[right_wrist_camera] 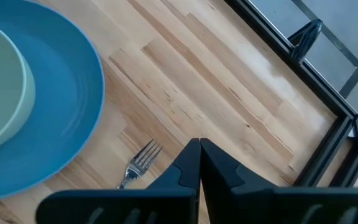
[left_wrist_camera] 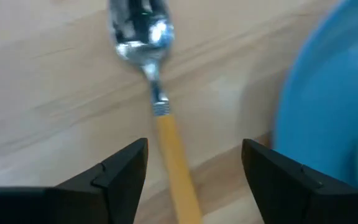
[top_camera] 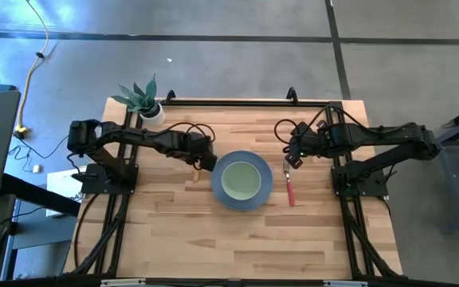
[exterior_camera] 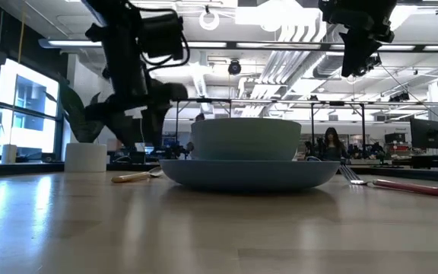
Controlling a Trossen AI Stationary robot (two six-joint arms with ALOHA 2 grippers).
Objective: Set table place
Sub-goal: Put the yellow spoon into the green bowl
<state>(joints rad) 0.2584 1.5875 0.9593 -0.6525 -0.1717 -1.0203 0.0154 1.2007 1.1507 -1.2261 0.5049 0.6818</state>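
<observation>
The left gripper (left_wrist_camera: 194, 165) hangs spread wide over a spoon (left_wrist_camera: 157, 106) lying on the table (top_camera: 237, 239), just beside the plate (top_camera: 268, 195). The right gripper (right_wrist_camera: 199, 162) is pressed together above the fork (right_wrist_camera: 138, 163).

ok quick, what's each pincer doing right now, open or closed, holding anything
Left pincer: open, holding nothing, straddling the spoon lying on the table.
Right pincer: closed, empty, above the fork.
</observation>
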